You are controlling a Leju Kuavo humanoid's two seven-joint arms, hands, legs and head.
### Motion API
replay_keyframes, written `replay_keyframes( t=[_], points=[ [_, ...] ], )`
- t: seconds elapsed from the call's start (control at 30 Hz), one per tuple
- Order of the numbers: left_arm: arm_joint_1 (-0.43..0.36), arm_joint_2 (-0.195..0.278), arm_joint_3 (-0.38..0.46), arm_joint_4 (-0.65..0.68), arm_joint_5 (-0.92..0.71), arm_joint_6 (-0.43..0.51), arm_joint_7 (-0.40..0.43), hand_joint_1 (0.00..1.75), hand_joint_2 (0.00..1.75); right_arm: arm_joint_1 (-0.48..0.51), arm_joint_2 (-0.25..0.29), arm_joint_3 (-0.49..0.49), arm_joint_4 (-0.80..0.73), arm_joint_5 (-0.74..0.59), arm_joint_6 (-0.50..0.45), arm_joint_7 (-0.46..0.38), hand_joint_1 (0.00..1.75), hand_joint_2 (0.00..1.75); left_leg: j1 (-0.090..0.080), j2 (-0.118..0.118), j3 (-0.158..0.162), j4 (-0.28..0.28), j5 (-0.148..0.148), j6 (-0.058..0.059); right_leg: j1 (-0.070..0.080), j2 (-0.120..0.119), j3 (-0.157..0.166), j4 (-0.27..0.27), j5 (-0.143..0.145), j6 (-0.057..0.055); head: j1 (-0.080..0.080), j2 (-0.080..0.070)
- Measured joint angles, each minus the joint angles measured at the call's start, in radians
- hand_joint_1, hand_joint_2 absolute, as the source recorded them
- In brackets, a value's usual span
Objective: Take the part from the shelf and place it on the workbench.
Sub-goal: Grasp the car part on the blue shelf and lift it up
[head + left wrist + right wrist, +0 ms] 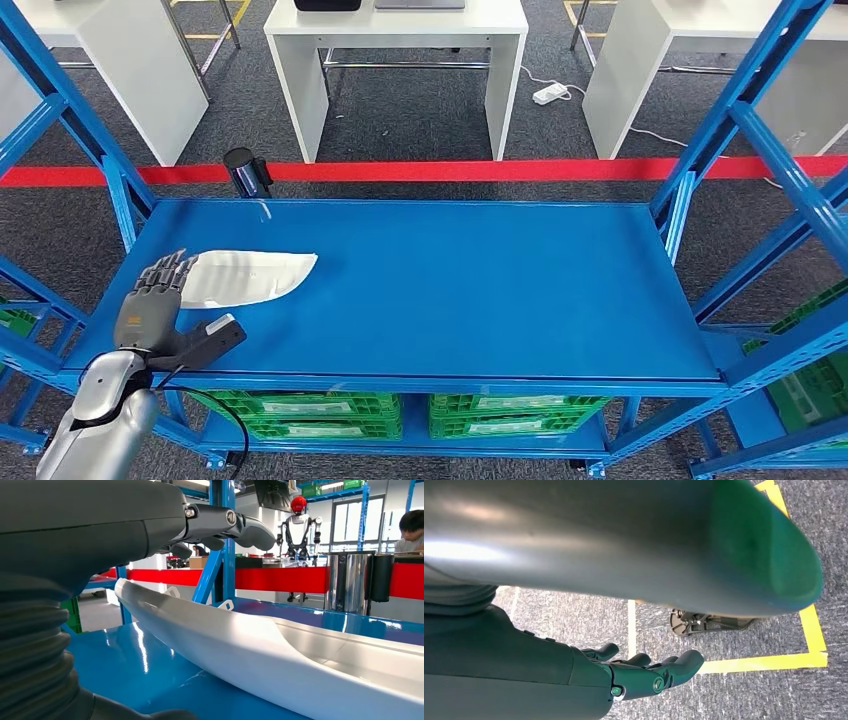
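White moulded part [245, 277], long and shallow with one pointed end, is seen lying flat on the blue shelf [470, 290], near its left end. The left hand [152, 305] is placed at the part's blunt end, with dark fingers [170, 270] stretched over the part's edge and the thumb pointing out to the side along the shelf; whether the part is actually gripped cannot be told. In the left wrist view, the part's [260, 655] pale curved rim is shown close up, with fingers [235, 525] extended above it and a visible gap between them and the rim. The right hand [649, 675] is seen hanging over grey carpet [734, 695] marked with yellow tape [774, 661], its fingers loosely apart and nothing held in them. Green crates [400, 415] are stored on the level beneath the shelf. A red barrier belt is stretched above the floor beyond the shelf, and white tables [395, 60] stand behind it.
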Motion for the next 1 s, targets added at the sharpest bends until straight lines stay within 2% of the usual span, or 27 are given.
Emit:
replay_keyframes(
  t=[0.33,0.37,0.47,0.5,0.73,1.0],
  points=[
    [-0.031,0.011,0.0,0.031,0.011,-0.016,-0.025,0.0,1.75,0.0,0.0,0.0,0.0,0.003,0.0,-0.001,0.0,0.0,0.0,0.0,0.001,0.0,0.0,0.0,0.0,0.0,0.0,0.0,0.0,0.0,0.0,0.0],
    [-0.042,0.014,0.0,0.042,0.012,-0.019,-0.031,0.1,1.75,0.0,0.0,0.0,0.0,0.004,0.0,-0.002,0.0,0.0,0.001,0.0,0.001,0.0,0.0,-0.001,0.0,0.0,0.0,0.0,0.0,0.0,0.0,0.0],
    [-0.081,0.02,0.0,0.083,0.013,-0.024,-0.048,1.41,1.75,0.0,0.0,0.0,0.0,0.005,0.0,-0.002,0.0,0.0,0.001,0.0,0.001,0.0,0.001,-0.001,0.0,0.0,0.0,0.0,0.0,0.0,0.0,0.0],
    [-0.096,0.021,0.0,0.101,0.013,-0.024,-0.056,1.75,1.75,0.0,0.0,0.0,0.0,0.005,0.0,-0.003,0.0,0.0,0.001,0.0,0.001,0.0,0.001,-0.001,0.0,0.0,0.0,0.0,0.0,0.0,0.0,0.0],
    [-0.182,0.021,-0.012,0.213,0.01,-0.02,-0.097,1.75,1.75,-0.001,0.0,0.0,0.0,0.014,0.0,-0.006,0.0,0.0,0.001,0.0,0.001,0.0,0.001,-0.001,0.0,0.0,0.0,0.0,0.0,0.0,0.0,0.0],
    [-0.205,0.019,-0.03,0.258,0.008,-0.013,-0.091,1.75,1.75,-0.001,0.0,0.0,0.0,0.026,0.0,-0.019,0.0,0.0,0.001,0.0,0.0,0.0,0.0,-0.001,0.0,0.001,0.0,0.0,0.0,0.0,0.0,0.0]
  ],
)
